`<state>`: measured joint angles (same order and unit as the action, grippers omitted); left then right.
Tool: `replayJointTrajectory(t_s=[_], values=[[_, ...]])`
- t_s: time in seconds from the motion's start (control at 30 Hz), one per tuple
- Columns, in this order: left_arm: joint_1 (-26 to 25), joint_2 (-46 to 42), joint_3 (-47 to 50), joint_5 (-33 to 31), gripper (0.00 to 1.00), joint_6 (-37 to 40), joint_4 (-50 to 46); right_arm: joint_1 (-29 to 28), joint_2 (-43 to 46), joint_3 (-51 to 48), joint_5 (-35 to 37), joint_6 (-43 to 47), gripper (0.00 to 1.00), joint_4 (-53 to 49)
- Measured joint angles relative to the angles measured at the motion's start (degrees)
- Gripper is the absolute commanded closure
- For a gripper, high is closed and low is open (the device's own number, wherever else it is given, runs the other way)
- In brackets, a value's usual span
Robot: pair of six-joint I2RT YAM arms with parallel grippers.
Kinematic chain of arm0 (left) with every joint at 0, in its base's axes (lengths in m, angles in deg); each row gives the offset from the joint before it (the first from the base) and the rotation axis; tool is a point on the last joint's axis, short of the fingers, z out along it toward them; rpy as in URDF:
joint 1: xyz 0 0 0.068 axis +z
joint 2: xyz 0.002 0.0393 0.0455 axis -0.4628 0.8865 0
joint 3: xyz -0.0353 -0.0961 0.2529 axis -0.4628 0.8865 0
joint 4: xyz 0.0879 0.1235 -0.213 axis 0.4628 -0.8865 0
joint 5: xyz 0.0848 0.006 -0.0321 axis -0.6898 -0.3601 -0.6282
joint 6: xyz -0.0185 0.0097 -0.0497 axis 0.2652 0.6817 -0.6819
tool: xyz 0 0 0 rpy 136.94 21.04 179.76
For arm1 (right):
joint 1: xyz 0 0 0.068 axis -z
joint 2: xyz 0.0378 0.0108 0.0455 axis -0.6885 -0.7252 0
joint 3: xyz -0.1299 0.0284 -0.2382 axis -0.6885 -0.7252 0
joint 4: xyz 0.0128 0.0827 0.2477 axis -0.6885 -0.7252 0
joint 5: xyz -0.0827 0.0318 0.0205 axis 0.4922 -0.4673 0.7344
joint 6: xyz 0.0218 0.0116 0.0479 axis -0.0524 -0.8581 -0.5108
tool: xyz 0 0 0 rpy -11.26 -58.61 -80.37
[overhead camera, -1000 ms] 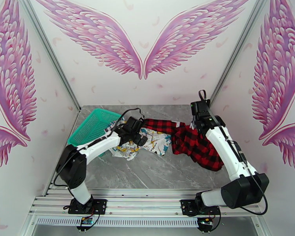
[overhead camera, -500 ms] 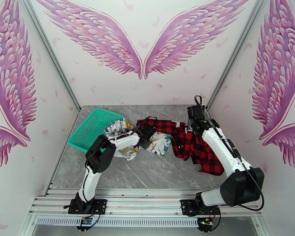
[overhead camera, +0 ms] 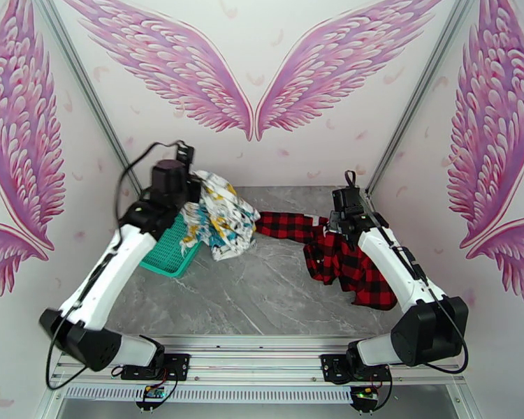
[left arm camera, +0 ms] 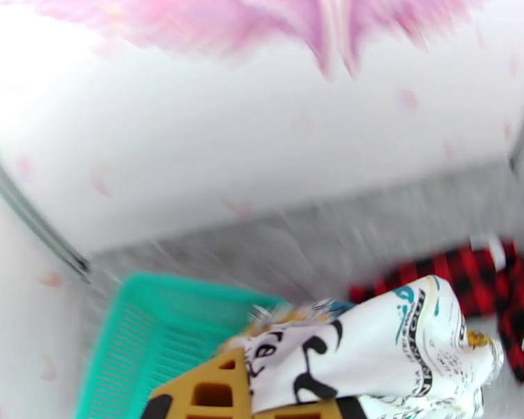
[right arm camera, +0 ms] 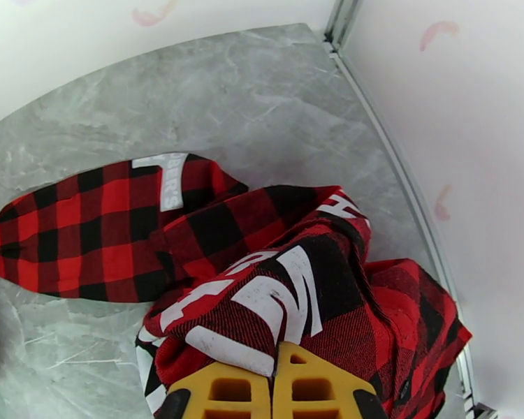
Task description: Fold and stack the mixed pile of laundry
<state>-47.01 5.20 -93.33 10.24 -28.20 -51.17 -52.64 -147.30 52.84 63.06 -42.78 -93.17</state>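
Dangling limp white cartoon-print garment (overhead camera: 223, 221) from clamped left jaws; right jaws pinching crumpled plaid garment (overhead camera: 335, 263)

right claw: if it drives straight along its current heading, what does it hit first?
The plaid garment: it is bunched against the tips of the right claw, which looks shut on it. Beyond the cloth lies the grey table; depth is unclear.
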Motion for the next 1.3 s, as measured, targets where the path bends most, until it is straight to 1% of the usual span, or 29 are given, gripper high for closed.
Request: replayJointTrajectory(t_s=[0.1,0.17,0.23,0.33,0.47,0.6,0.63,0.67,0.7,0.73,0.8,0.83,0.87,0.93,1.17,1.3], values=[[5.0,-4.9,-1.4,-0.2,1.00,0.9,-0.2,-0.7,-0.3,0.0,-1.8,-0.2,1.00,0.7],[8.4,-6.5,-1.4,0.0,1.00,1.2,-0.7,-1.2,-0.8,0.0,-2.7,-0.2,1.00,0.9],[11.1,-6.8,-0.8,0.0,1.00,1.3,-0.9,-1.6,-1.6,0.1,-3.5,-0.2,1.00,1.0],[13.8,-5.6,3.2,0.8,1.00,0.9,-0.9,-2.2,-2.9,0.4,-4.3,-0.2,1.00,1.0],[14.7,0.9,9.4,0.9,1.00,-0.4,-0.6,-3.0,-3.8,0.6,-5.0,-0.3,1.00,1.1],[13.9,12.9,14.1,4.9,0.99,-2.5,1.5,-3.7,-4.0,0.6,-6.0,-0.4,1.00,1.1],[13.4,16.2,14.8,6.4,0.89,-3.2,2.1,-3.9,-4.0,0.6,-6.1,-0.4,1.00,1.1],[12.8,18.9,15.2,7.5,0.81,-3.7,2.4,-4.0,-4.0,0.6,-6.3,-0.4,1.00,1.1],[11.9,22.0,15.4,8.5,0.66,-4.3,2.4,-4.2,-4.0,0.5,-6.5,-0.4,1.00,1.1],[10.8,24.9,15.3,9.3,0.45,-4.9,2.4,-4.3,-4.0,0.5,-6.8,-0.4,1.00,1.1],[8.6,28.9,15.2,9.2,0.21,-6.0,2.0,-4.6,-4.1,0.5,-7.1,-0.4,1.00,1.1],[7.5,29.7,15.2,7.8,0.13,-6.6,1.9,-4.7,-4.1,0.4,-7.2,-0.4,1.00,1.1],[6.9,29.8,15.2,7.5,0.07,-6.8,1.4,-4.7,-4.1,0.2,-7.2,-0.4,1.00,1.1],[5.3,28.7,15.1,5.6,0.01,-7.7,0.4,-4.8,-4.1,-0.3,-7.2,-0.3,1.00,1.1],[0.7,20.0,14.0,5.2,0.01,-7.6,-2.0,-4.8,-4.2,-1.0,-7.4,-0.4,1.00,1.1],[-1.7,18.1,13.8,5.3,0.01,-7.0,-2.6,-4.8,-4.6,-1.0,-7.8,-0.4,1.00,1.1]])
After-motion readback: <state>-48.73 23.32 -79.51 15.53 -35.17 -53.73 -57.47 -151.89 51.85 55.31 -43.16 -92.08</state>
